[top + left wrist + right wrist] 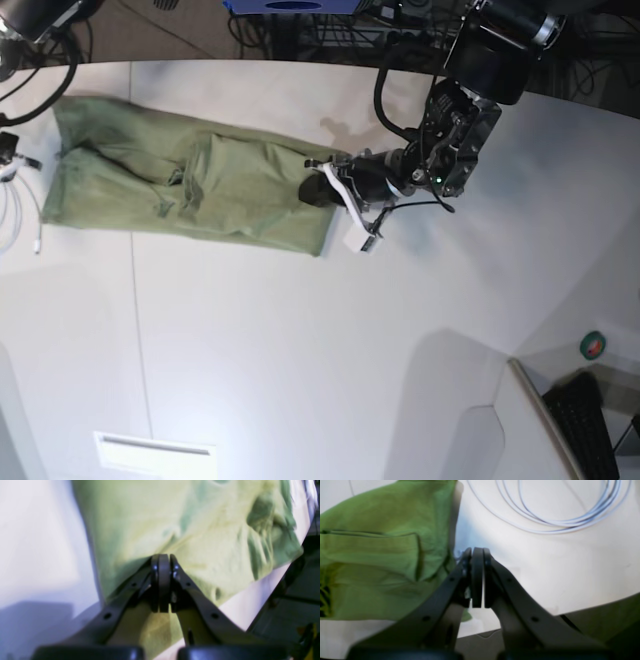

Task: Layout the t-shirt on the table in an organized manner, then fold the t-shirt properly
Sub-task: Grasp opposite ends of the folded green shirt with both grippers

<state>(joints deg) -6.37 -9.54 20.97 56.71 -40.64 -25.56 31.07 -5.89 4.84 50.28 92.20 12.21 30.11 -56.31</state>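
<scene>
The t-shirt point(190, 185) lies in a long folded strip across the upper left of the white surface point(300, 350). The left gripper point(322, 190) is clamped on its right end. The right gripper point(477, 555) is pressed together on nothing, beside the left edge.

black arms with looped cables; each tool point(163, 582) has dark, screw-dotted fingers point(512, 590).

The olive-green soft cotton t-shirt point(190, 185) lies folded into a long, wrinkled band across the far part of the large smooth white table point(300, 350), flat on it.
</scene>
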